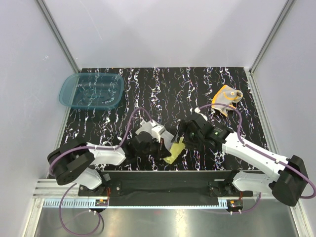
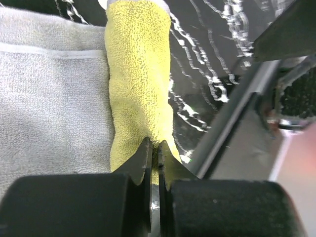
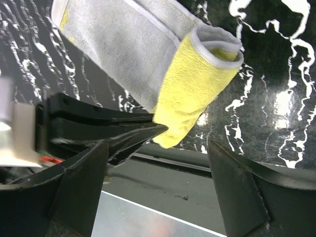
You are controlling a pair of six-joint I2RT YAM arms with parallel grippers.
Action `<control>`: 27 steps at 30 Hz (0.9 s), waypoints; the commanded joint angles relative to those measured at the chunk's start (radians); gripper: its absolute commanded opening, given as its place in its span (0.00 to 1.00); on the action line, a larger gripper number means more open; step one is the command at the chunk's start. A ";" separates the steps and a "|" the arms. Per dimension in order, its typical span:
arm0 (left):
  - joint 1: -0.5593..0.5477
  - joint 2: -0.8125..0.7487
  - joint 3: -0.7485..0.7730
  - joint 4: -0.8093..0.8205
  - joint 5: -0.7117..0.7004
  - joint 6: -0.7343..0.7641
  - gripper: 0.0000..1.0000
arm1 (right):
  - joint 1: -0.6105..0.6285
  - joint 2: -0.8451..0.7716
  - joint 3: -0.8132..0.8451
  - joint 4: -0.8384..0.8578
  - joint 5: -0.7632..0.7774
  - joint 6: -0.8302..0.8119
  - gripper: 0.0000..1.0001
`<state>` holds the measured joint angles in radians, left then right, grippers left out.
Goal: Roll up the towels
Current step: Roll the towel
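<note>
The pale yellow towel [image 1: 174, 151] lies near the front edge, partly rolled, yellow outside [image 2: 138, 84] with its grey-beige side [image 2: 49, 98] spread flat to the left. My left gripper [image 1: 164, 148] is shut on the near end of the yellow roll [image 2: 155, 148]. My right gripper [image 1: 183, 134] is open and empty, hovering just over the roll's other end [image 3: 195, 91], jaws wide apart [image 3: 157, 148]. The orange towel [image 1: 226, 98] lies crumpled at the far right, apart from both grippers.
A translucent teal basin [image 1: 91, 90] stands at the far left corner of the black marbled mat [image 1: 163, 94]. The table's front rail [image 1: 173, 177] runs just in front of the yellow towel. White walls close in the sides and back.
</note>
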<state>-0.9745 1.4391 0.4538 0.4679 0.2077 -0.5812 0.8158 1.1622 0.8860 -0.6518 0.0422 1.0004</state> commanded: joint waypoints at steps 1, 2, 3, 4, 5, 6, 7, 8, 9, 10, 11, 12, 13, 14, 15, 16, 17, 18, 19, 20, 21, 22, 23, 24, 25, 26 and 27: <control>0.057 0.033 -0.055 0.268 0.208 -0.197 0.00 | -0.004 -0.022 -0.033 0.033 0.019 0.023 0.87; 0.086 0.043 -0.070 0.326 0.232 -0.231 0.00 | -0.004 -0.024 -0.039 0.055 0.006 0.023 0.87; 0.101 0.055 -0.082 0.416 0.274 -0.267 0.00 | -0.003 -0.030 -0.056 0.069 -0.004 0.021 0.86; 0.115 0.082 -0.102 0.464 0.297 -0.299 0.00 | -0.004 -0.029 -0.064 0.084 -0.011 0.020 0.86; 0.131 0.099 -0.110 0.513 0.317 -0.362 0.00 | -0.004 -0.030 -0.070 0.096 -0.016 0.023 0.86; 0.154 0.118 -0.121 0.613 0.350 -0.388 0.00 | -0.003 -0.030 -0.081 0.101 -0.021 0.023 0.86; 0.161 0.159 -0.135 0.656 0.363 -0.410 0.00 | -0.003 -0.030 -0.085 0.106 -0.022 0.026 0.85; 0.174 0.178 -0.133 0.682 0.374 -0.437 0.00 | -0.003 -0.029 -0.093 0.107 -0.022 0.030 0.85; 0.175 0.197 -0.133 0.719 0.387 -0.445 0.00 | -0.003 -0.026 -0.105 0.112 -0.025 0.030 0.86; 0.175 0.237 -0.138 0.744 0.392 -0.456 0.00 | -0.004 -0.024 -0.114 0.125 -0.028 0.033 0.85; 0.178 0.257 -0.139 0.770 0.397 -0.480 0.00 | -0.001 -0.021 -0.123 0.136 -0.037 0.037 0.85; 0.178 0.277 -0.141 0.817 0.401 -0.492 0.00 | -0.001 -0.018 -0.145 0.145 -0.039 0.040 0.85; 0.180 0.314 -0.148 0.840 0.403 -0.505 0.00 | -0.001 -0.015 -0.156 0.168 -0.039 0.049 0.85; 0.181 0.332 -0.153 0.868 0.403 -0.532 0.00 | -0.001 -0.012 -0.168 0.182 -0.039 0.053 0.85; 0.184 0.351 -0.156 0.921 0.406 -0.548 0.00 | -0.001 -0.010 -0.191 0.196 -0.039 0.059 0.84; 0.186 0.384 -0.168 0.954 0.406 -0.561 0.00 | 0.000 -0.007 -0.203 0.213 -0.039 0.067 0.84; 0.189 0.400 -0.173 0.984 0.407 -0.594 0.00 | 0.002 -0.007 -0.214 0.239 -0.039 0.072 0.85; 0.197 0.415 -0.181 1.043 0.409 -0.608 0.00 | 0.000 -0.004 -0.232 0.247 -0.039 0.076 0.85; 0.200 0.440 -0.190 1.066 0.409 -0.618 0.00 | 0.000 -0.002 -0.239 0.254 -0.039 0.084 0.84; 0.206 0.449 -0.196 1.086 0.409 -0.637 0.00 | 0.000 0.001 -0.246 0.256 -0.039 0.089 0.85; 0.207 0.457 -0.201 1.109 0.407 -0.641 0.00 | 0.000 0.004 -0.249 0.258 -0.039 0.099 0.85; 0.209 0.463 -0.211 1.111 0.406 -0.641 0.00 | 0.002 0.007 -0.255 0.258 -0.039 0.106 0.85; 0.211 0.463 -0.214 1.108 0.401 -0.637 0.00 | 0.000 0.010 -0.262 0.268 -0.039 0.110 0.86; 0.211 0.463 -0.221 1.097 0.400 -0.634 0.00 | 0.000 0.017 -0.277 0.276 -0.039 0.119 0.86; 0.212 0.462 -0.224 1.097 0.401 -0.629 0.00 | 0.000 0.017 -0.286 0.312 -0.039 0.122 0.86; 0.212 0.461 -0.225 1.092 0.398 -0.625 0.00 | 0.000 0.024 -0.306 0.332 -0.044 0.125 0.86; 0.212 0.460 -0.225 1.082 0.398 -0.623 0.00 | 0.002 0.027 -0.318 0.355 -0.066 0.127 0.86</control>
<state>-0.7666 1.8885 0.2474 1.2987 0.5922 -1.2110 0.8162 1.1755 0.5987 -0.3912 0.0032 1.0958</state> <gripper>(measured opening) 0.028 0.856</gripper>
